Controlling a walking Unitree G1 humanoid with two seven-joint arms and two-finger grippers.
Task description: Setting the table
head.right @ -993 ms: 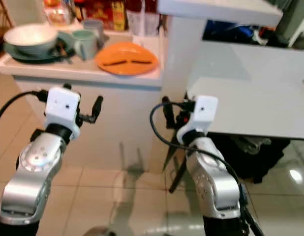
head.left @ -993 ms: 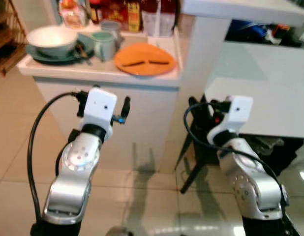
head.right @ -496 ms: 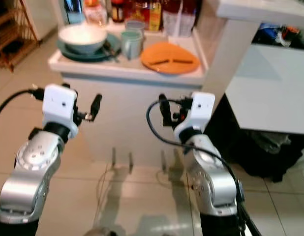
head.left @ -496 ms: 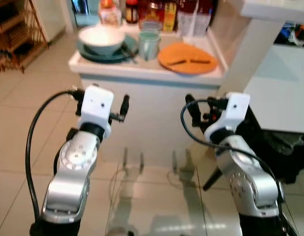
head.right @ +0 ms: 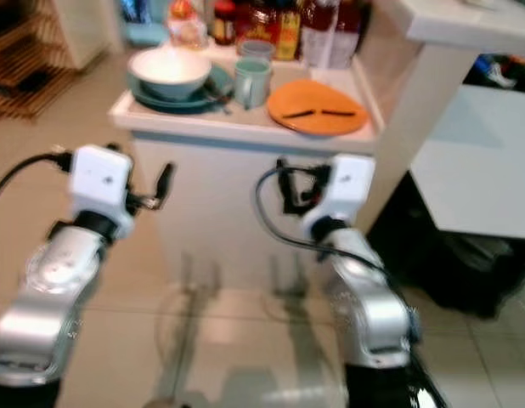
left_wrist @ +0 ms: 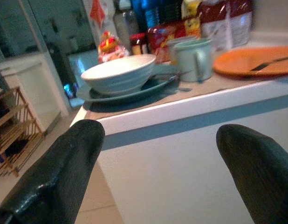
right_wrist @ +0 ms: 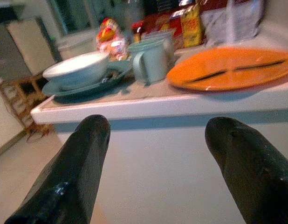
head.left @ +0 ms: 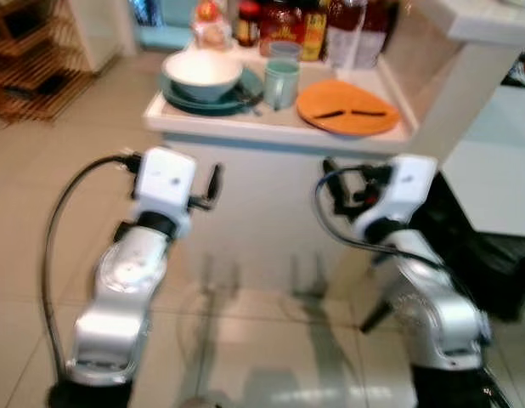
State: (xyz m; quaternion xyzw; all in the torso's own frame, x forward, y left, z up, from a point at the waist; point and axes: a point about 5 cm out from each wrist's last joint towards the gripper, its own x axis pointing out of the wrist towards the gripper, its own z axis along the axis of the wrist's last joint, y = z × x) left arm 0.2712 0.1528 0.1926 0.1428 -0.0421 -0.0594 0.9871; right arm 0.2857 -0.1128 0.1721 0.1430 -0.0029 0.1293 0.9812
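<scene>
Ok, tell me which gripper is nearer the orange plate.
Right. The right gripper is just below and in front of the plate; the left gripper is further to the plate's left, nearer the bowl.

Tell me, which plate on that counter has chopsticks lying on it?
The orange plate, at the right of the counter. The dark green plate on the left holds a white bowl instead.

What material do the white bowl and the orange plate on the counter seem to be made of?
The white bowl looks like glazed ceramic: thick rim, smooth soft sheen. The orange plate looks like plastic or melamine: thin, flat, evenly bright, with slight gloss. Blur leaves both uncertain.
</scene>
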